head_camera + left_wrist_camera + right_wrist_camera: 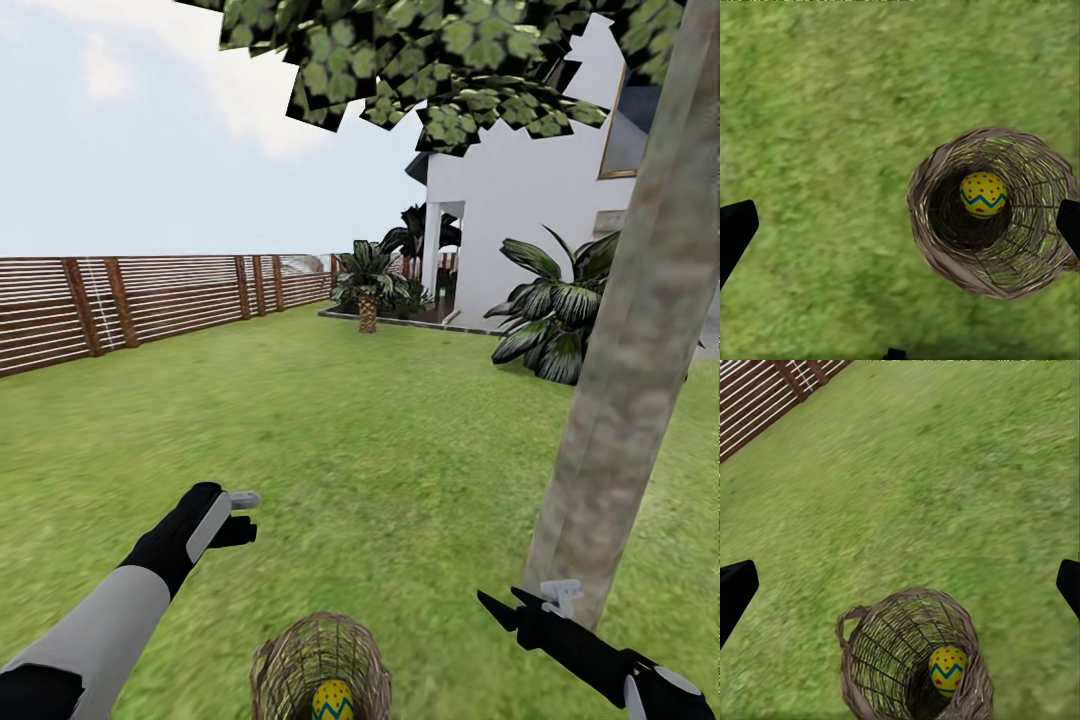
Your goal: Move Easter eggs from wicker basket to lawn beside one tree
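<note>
We stood on the lawn with the wicker basket close in front of us, at the near edge of the head view, and the tree just to its right. One Easter egg lay at the bottom of the basket; we saw no others, in it or on the grass. The left gripper hung above the grass, left of and just beyond the basket, jaws apart and empty. The right gripper sat low near the foot of the trunk, jaws likewise spread, nothing held. We judged the step to be fetching this egg. Next move: bring one open gripper over the basket mouth, lower it past the rim, and close on the egg without snagging the weave.
</note>
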You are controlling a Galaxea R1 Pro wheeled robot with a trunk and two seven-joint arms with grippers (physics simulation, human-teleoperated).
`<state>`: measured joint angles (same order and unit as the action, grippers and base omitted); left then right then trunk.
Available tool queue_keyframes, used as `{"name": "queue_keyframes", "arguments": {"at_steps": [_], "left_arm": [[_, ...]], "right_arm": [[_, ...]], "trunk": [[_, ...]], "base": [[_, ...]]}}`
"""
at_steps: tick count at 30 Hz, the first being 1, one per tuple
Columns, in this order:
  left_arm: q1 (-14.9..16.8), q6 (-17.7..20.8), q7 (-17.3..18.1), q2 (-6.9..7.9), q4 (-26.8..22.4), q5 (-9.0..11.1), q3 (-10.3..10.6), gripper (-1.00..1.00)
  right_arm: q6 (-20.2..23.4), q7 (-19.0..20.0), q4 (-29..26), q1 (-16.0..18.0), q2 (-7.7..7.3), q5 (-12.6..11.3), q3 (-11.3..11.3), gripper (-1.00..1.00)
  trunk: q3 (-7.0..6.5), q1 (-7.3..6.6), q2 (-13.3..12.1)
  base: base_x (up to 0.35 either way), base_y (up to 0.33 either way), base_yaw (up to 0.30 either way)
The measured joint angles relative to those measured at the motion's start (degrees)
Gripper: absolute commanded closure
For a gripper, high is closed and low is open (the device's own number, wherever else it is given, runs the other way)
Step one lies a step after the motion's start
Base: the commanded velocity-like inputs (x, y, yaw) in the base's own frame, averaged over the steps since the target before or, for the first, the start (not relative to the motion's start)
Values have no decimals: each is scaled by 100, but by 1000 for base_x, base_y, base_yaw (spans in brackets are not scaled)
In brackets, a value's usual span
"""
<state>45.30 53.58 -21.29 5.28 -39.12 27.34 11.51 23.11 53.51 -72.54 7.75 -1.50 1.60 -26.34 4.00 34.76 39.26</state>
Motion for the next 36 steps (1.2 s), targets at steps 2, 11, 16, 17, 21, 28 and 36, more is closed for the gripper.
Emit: {"name": "queue_keyframes", "arguments": {"at_steps": [2, 11, 16, 17, 21, 28, 36], "left_arm": [[0, -1, 0, 0, 0, 0, 1, -100], [1, -9, 1, -1, 1, -1, 2, -100], [1, -10, 3, -1, 1, -1, 2, -100], [1, -9, 5, -1, 1, 4, 2, -100], [1, -3, 13, -1, 5, 25, -5, -100], [1, 3, 89, -1, 9, 26, -21, -100], [-1, 8, 173, 0, 13, 20, -47, -100]], "right_arm": [[-1, 0, 0, 0, -4, 0, -1, -100], [5, -5, 18, -1, -12, -1, -13, -100], [6, -5, 62, -1, -18, -1, -18, -100], [6, -5, 68, -1, -19, -1, -18, -100], [6, -5, 75, -1, -19, -1, -17, -100], [3, 10, 78, -1, -17, -1, -12, -100], [35, 88, 73, 2, -20, 14, 81, -100]], "trunk": [[-7, 0, 0], [-60, 0, 0], [-93, 0, 0], [-99, 0, 0], [-125, 0, 0], [-172, 0, 0], [-192, 0, 0]], "base": [[0, 0, -148], [0, 0, -205], [0, 0, -222], [0, 0, -224], [0, 0, -224], [0, 0, -220], [0, 0, -71]]}}
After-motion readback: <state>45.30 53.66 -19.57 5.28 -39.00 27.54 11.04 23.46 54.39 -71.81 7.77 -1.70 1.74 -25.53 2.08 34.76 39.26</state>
